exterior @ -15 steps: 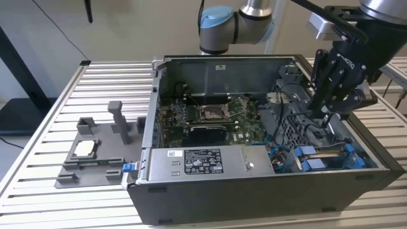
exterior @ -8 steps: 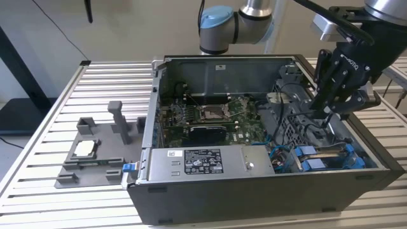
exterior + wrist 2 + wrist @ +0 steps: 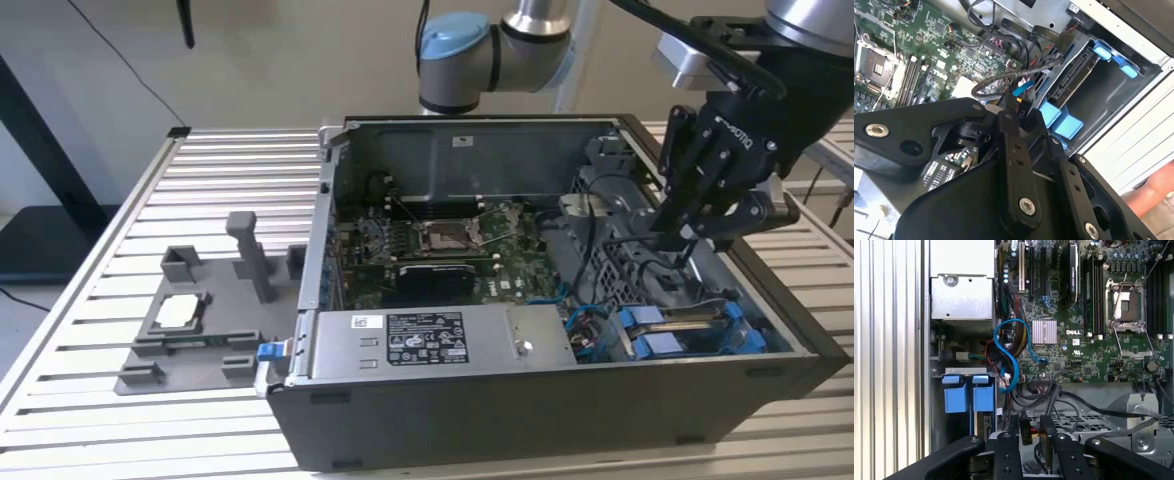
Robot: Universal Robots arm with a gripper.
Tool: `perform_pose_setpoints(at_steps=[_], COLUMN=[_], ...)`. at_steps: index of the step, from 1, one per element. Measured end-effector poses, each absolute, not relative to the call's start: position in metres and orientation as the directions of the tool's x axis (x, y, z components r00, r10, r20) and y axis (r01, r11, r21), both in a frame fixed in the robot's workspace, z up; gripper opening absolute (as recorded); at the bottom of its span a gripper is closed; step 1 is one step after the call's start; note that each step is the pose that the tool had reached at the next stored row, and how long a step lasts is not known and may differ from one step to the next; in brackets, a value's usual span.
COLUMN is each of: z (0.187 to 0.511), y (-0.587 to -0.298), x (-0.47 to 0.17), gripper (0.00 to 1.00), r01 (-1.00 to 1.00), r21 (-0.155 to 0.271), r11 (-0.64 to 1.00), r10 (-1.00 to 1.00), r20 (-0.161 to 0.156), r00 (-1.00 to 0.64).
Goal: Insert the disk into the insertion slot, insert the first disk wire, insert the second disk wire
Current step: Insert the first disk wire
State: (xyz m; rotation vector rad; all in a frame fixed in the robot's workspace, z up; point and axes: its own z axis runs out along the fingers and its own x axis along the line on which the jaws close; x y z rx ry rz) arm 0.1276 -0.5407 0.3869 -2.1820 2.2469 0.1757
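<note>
Blue carrier tabs point(image 3: 968, 396) flank the disk point(image 3: 687, 320), seated in a corner bay of the computer case point(image 3: 534, 420). The claw point(image 3: 1026, 426) pinches a black wire connector point(image 3: 1022, 111) near it.

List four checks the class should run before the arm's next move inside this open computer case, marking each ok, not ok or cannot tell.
1. Disk in its slot: ok; the blue carrier tabs sit inside it.
2. Wire connector gripped: ok; the gripper is shut on it.
3. Connector lined up with the disk's port: cannot tell.
4. Loose blue cable out of the way: likely not ok; it loops beside the slot.
</note>
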Motion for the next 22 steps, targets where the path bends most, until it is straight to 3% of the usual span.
perform_pose_setpoints(at_steps=[6,7,17,22], z=[0.3869,0.3869,0.3868,0.3861], y=[-0.5407,-0.5407,-0.5407,-0.5407], x=[0.1276,0.1276,0.1276,0.1276], gripper=[0.29,0.19,0.19,0.19], r01=[-0.997,-0.997,-0.997,-0.997], r21=[0.077,0.077,0.077,0.073], r11=[0.026,0.026,0.026,0.031], r10=[-0.996,-0.996,-0.996,-0.999], r20=[-0.081,-0.082,-0.079,-0.011], r00=[-0.032,-0.032,-0.032,-0.032])
